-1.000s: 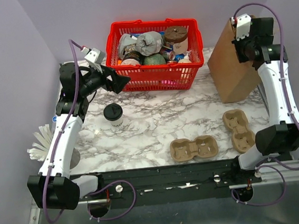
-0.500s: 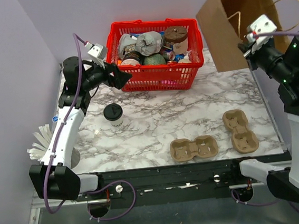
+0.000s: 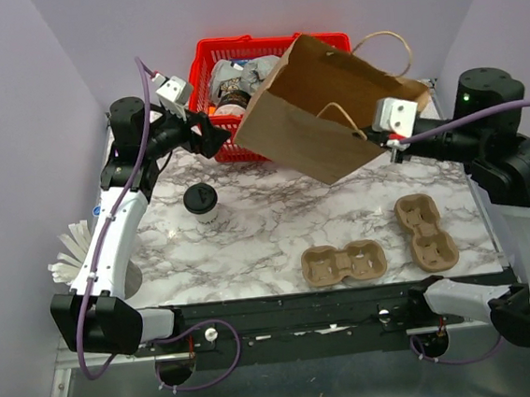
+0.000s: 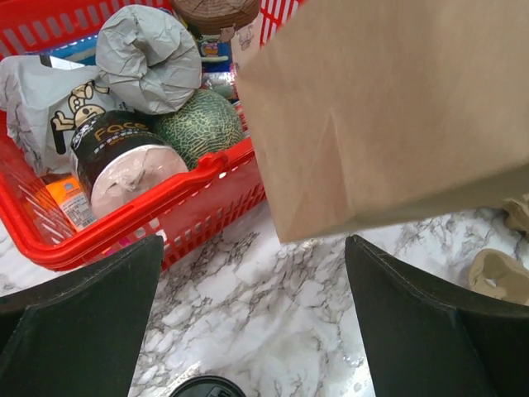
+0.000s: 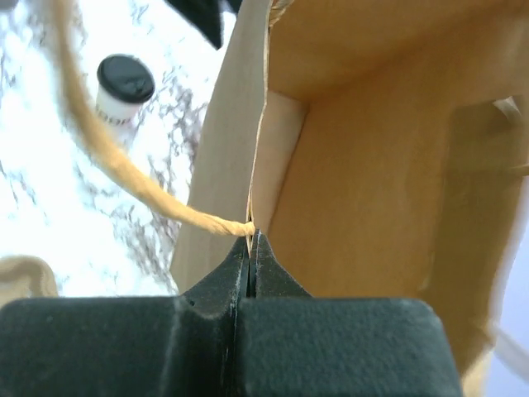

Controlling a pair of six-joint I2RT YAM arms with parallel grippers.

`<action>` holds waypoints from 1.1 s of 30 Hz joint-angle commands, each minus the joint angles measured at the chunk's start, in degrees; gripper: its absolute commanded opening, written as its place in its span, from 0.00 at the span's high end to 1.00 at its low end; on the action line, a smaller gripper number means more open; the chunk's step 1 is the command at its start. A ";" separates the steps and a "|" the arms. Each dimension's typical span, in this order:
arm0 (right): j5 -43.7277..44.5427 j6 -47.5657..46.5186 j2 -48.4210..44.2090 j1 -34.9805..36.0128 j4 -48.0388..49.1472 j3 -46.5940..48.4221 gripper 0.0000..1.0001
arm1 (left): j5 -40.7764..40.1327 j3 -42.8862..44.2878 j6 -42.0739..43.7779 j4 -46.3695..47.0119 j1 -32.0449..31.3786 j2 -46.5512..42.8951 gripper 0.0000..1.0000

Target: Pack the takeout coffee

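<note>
**Two pincers, one cup: the coffee sits just under the left one**

One relation decides the next move: the coffee cup [image 3: 201, 205] lies below the left pincer [image 3: 214, 139] and a bit back toward its own wrist. It isn't out in front of the fingertips. In the left wrist view only the rim of the black lid [image 4: 207, 387] shows, at the bottom edge and roughly centred between the two fingers. The cup stands upright on the marble top [image 3: 276, 216], long axis vertical, lid up.

The left pincer's jaws are spread as wide as they go w/ nothing between them. It hangs above the table, tips aimed at the near wall of the red basket [image 3: 231, 42].

The right pincer [image 5: 250, 236] is clamped tight on the rim of the paper bag [image 3: 313, 109], right where the handle cord joins. The bag hangs clear of the table, tilted, w/ its mouth at the right pincer's end and its base swung out toward the basket and the left pincer. From the right pincer the cup is well apart, down and beyond the bag's outer side.

So the left arm is much the nearer and the only free one. Probably it needs to pull back and drop to straddle the cup, approx. from above or the side. The bag's base hangs near the left pincer's tips, so clearance looks tight there.
</note>
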 commanded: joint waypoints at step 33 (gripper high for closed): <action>0.01 -20.72 0.54 3.81 6.52 -25.93 0.37 | 16.48 25.24 21.43 -21.66 -2.16 9.76 0.02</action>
